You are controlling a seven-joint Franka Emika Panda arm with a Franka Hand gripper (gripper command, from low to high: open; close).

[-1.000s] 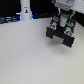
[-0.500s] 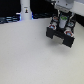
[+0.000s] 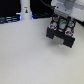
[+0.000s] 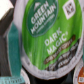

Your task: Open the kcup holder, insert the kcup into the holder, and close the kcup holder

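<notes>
- The kcup (image 4: 47, 37) fills nearly the whole wrist view, its green lid facing the camera with the printed words readable, so it sits right under the wrist, in line with the fingers.
- In the exterior view the gripper (image 3: 62, 25) hangs at the upper right of the frame, directly over the kcup holder (image 3: 61, 35), the black boxy block standing on the pale desk (image 3: 30, 57).
- Small green specks show between the dark finger parts there. I judge these to be the cup's lid, but it is too blurred to be sure.
- The relation the next move turns on: the cup lies straight below the wrist and just above or at the top of the holder, its axis seemingly vertical, so the insertion looks like a short downward travel.
- Whether the fingers are clamped on the cup or standing apart cannot be told; neither view shows their tips clearly.
- The arm comes down from the upper right edge, wrist pointing roughly straight down.
- A white bottle-like post (image 3: 25, 9) stands well apart at the upper left.
</notes>
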